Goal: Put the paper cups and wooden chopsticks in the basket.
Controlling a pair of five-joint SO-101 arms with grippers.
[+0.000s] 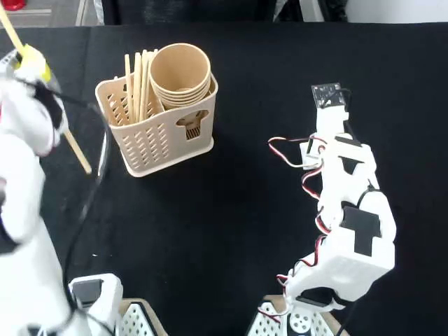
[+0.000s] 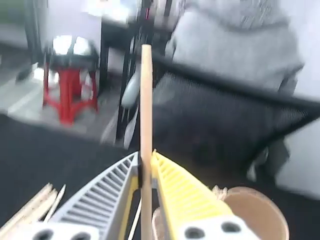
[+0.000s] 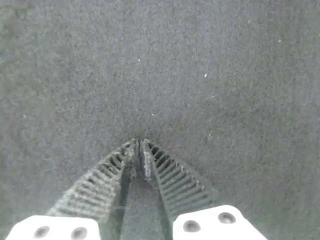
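Grips a wooden chopstick (image 2: 146,100) in the left hand (image 2: 145,165), above the table's (image 1: 238,182) left edge. Holds the right hand (image 3: 138,147) pinched shut over the right half. Basket (image 1: 164,143) toward the far edge, with stacked paper cups (image 1: 180,70) and chopsticks (image 1: 138,84) inside.

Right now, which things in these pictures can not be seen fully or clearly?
Held chopstick: high view, middle hidden by the left arm, upper end cut off by the edge.
Paper cups: high view, nested, so their number is unclear; left wrist view, blurred and cut off by the edge.
Basket: high view, its floor is hidden by the paper cups and chopsticks.
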